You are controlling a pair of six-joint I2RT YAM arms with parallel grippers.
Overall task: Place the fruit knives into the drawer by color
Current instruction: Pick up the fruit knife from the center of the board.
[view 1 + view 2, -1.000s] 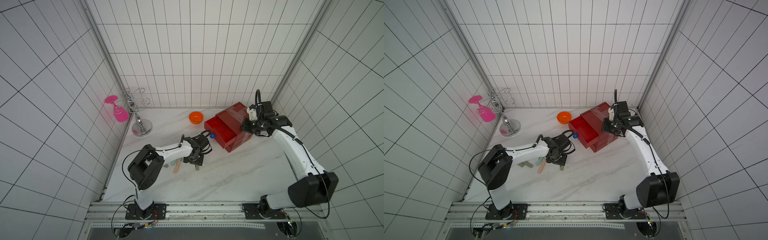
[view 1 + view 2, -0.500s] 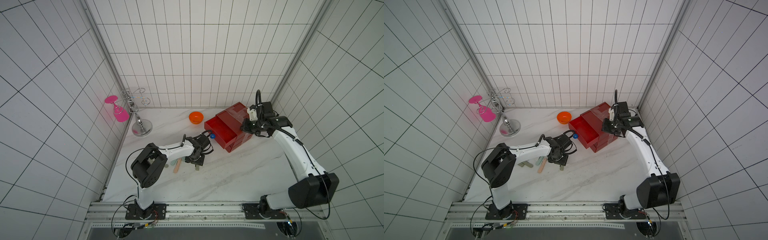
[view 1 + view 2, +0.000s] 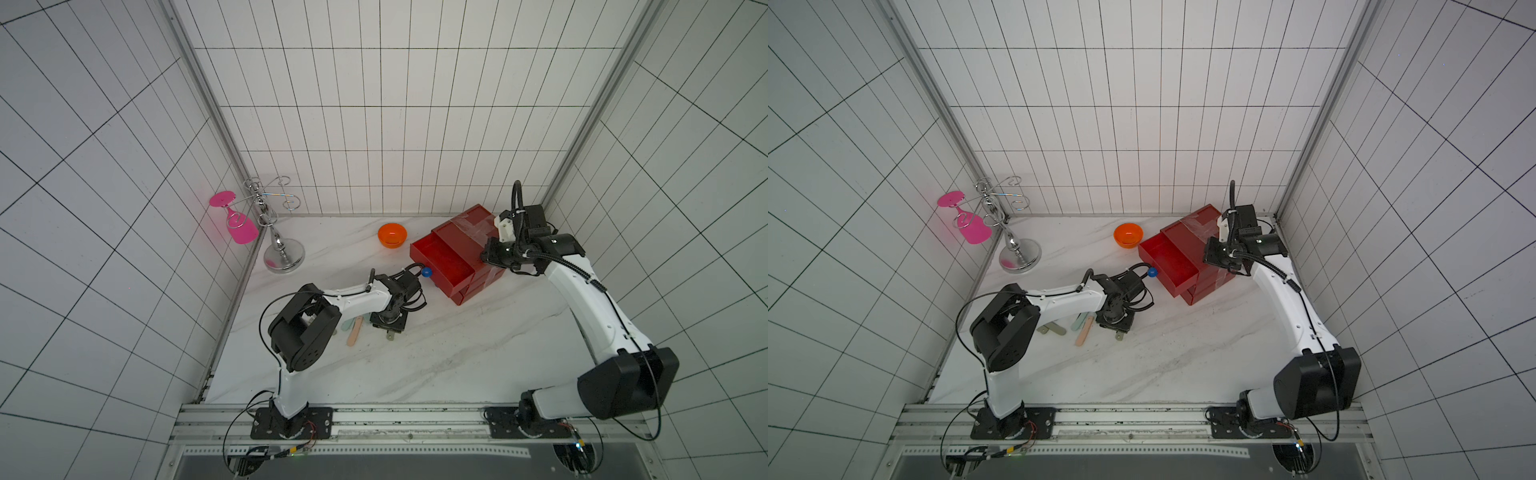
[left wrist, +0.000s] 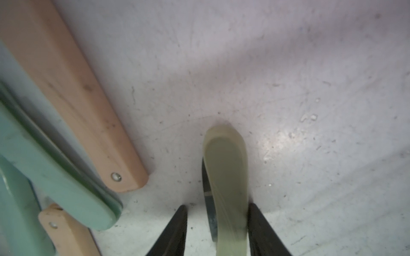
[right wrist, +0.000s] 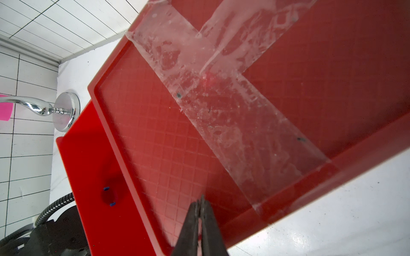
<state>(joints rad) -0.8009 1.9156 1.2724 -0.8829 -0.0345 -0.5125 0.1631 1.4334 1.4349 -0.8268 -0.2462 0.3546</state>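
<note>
Peering past the left arm, I can see little of the fruit knives from above: in a top view two olive-grey ones point(image 3: 1052, 329) poke out from under it, and the left gripper point(image 3: 388, 330) covers its own work. The left wrist view is clearer. An olive-grey knife point(image 4: 226, 166) stands between the jaws, which are not yet clamped: one finger touches it and a gap shows at the other. Beside it lie a peach knife point(image 4: 73, 88) and a mint knife point(image 4: 44, 159), both cut off at the edge.

The red chest point(image 3: 465, 232) has its top drawer point(image 3: 440, 262) pulled out, bare red floor showing, blue knob point(image 3: 426, 272) towards the knives, which lie on the table in front of the chest, apart from it. An orange bowl point(image 3: 391, 235) sits just beside the chest; its contents are hard to make out. The right gripper point(image 5: 200, 204) hangs over the chest's taped top, tips pressed together, holding nothing.

Since a second ago the left elbow has shifted slightly; the chest and right arm have not.
</note>
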